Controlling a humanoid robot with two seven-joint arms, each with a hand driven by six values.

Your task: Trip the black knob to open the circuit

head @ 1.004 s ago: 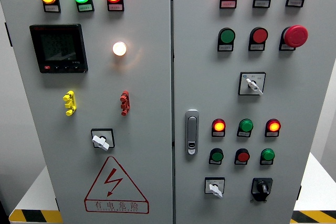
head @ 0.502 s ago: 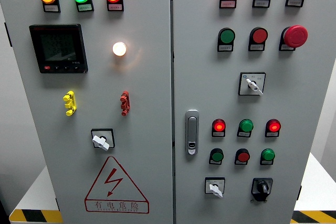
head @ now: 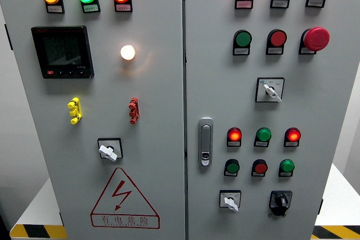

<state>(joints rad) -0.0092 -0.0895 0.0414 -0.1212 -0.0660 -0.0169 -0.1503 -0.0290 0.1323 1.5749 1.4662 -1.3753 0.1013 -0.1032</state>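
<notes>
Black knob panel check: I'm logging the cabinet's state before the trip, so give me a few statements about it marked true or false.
1. The black knob sits at the lower right of the right door. True.
2. A robot hand is already on the black knob. False: no hand or arm shows in the head view.
3. The door handle is on the right door, near its left edge. True.
4. The red mushroom button is on the left door. False: it is at the upper right of the right door.
5. The white selector switch lies left of the black knob. True.
6. The warning triangle is on the right door. False: it is low on the left door.
</notes>
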